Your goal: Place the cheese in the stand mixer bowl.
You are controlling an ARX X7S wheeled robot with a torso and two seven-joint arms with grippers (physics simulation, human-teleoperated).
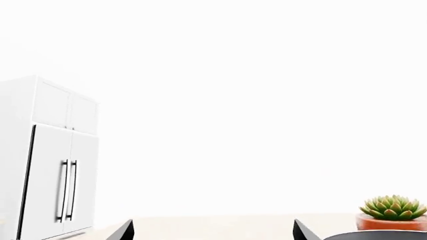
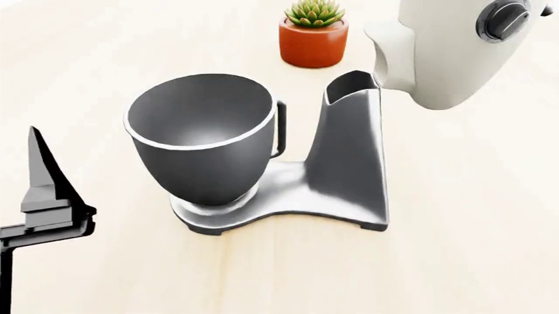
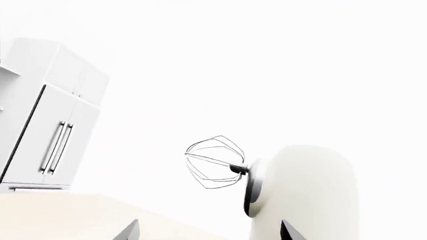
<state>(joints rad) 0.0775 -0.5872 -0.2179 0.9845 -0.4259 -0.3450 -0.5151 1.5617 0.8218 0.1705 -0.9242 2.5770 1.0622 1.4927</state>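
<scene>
The dark grey stand mixer bowl [image 2: 205, 140] stands on the mixer's base in the middle of the head view. Its inside looks empty. A strip of its rim [image 1: 380, 235] shows in the left wrist view. The cheese is not in any view. One finger [image 2: 36, 170] of my left gripper points up at the bowl's left, apart from it. In the left wrist view, my left gripper [image 1: 213, 232] is open and empty. My right gripper [image 3: 208, 232] is open and empty and is out of the head view.
The grey mixer stand [image 2: 349, 163] rises right of the bowl. The cream mixer head [image 2: 446, 46] is tilted up, and its wire whisk [image 3: 213, 162] shows. An orange plant pot [image 2: 313, 39] stands behind the bowl. A white fridge [image 1: 50, 160] stands far off.
</scene>
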